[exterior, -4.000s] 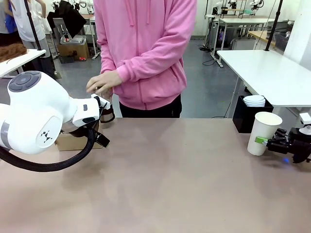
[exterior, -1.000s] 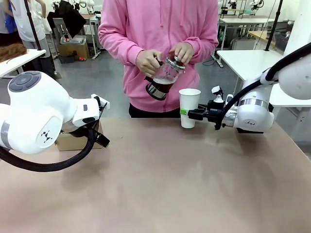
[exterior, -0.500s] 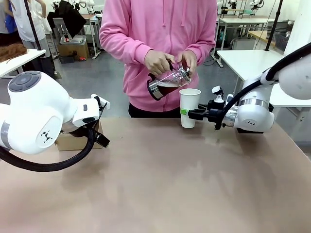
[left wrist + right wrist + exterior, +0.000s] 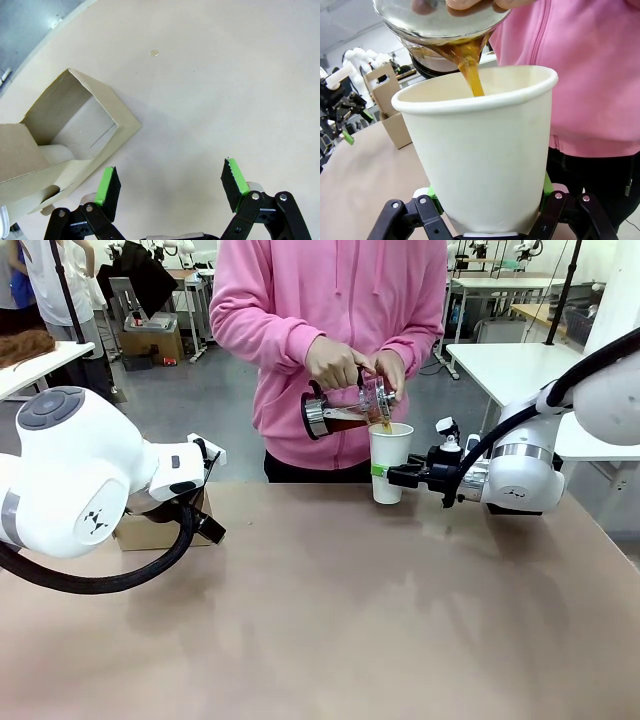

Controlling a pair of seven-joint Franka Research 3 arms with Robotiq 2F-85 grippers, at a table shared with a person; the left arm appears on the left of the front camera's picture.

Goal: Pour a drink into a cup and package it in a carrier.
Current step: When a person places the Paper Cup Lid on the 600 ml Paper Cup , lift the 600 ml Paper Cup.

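A person in a pink hoodie tips a clear glass pitcher [image 4: 344,410] with both hands, and brown drink [image 4: 472,75] streams from it into the white paper cup [image 4: 390,462]. The cup stands upright with its top open, no lid on it. My right gripper [image 4: 386,473] is shut on the cup's lower part; in the right wrist view the cup [image 4: 480,150] sits between the green pads [image 4: 546,186]. My left gripper [image 4: 171,182] hangs open above the bare table, just beside the brown cardboard carrier [image 4: 75,127]. The carrier [image 4: 150,531] rests at the table's left, partly behind my left arm.
The tan tabletop [image 4: 330,620] is bare in the middle and front. A white table [image 4: 540,390] stands behind at the right. The carrier [image 4: 389,107] shows far left in the right wrist view.
My right gripper carried the cup from the table's right edge to the far middle. The person brought the pitcher over, tipped it further, and drink now flows into the cup. Left arm unmoved.
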